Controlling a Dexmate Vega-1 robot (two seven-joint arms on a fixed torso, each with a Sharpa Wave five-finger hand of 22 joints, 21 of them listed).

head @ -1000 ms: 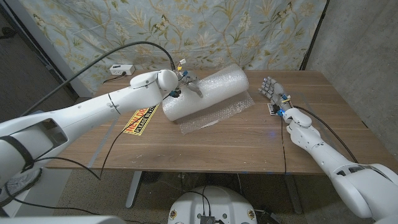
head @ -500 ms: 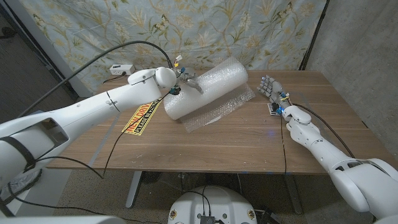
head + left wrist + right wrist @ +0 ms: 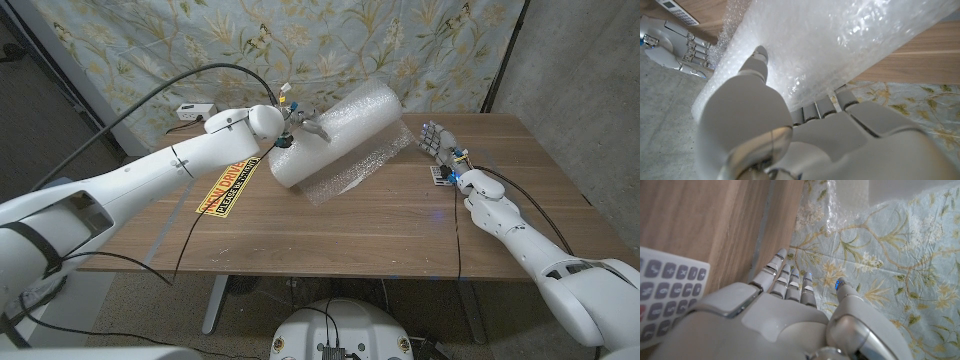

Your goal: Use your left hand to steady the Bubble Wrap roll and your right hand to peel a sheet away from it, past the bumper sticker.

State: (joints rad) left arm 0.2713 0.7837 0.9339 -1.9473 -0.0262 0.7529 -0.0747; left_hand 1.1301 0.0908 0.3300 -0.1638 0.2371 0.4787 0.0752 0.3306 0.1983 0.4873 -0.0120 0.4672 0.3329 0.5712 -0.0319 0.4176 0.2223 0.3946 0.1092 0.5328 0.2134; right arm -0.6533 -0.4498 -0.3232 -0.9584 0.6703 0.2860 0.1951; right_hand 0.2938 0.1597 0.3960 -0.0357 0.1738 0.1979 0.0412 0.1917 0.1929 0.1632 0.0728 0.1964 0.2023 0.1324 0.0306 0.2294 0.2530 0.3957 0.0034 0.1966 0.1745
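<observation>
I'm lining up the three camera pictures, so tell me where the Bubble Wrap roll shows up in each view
Head view: the Bubble Wrap roll lies slantwise at the table's middle back, the left hand on it.
Left wrist view: the roll runs across the picture just beyond that hand's fingers.
Right wrist view: I cannot make it out for sure; a clear crinkled bit near the table edge may be its sheet.
Shared landmark: the floral backdrop cloth.

Glossy white shells cover both arms, rounded and smooth, with a ball-shaped housing just behind the left hand point(image 3: 303, 128). A black cable arcs along that left arm, and small yellow and blue connectors sit at its wrist. The right hand point(image 3: 434, 139) has grey, segmented fingers point(image 3: 790, 282) with dark bands, a blue light at its wrist, and a thin black cable trailing back.
</observation>
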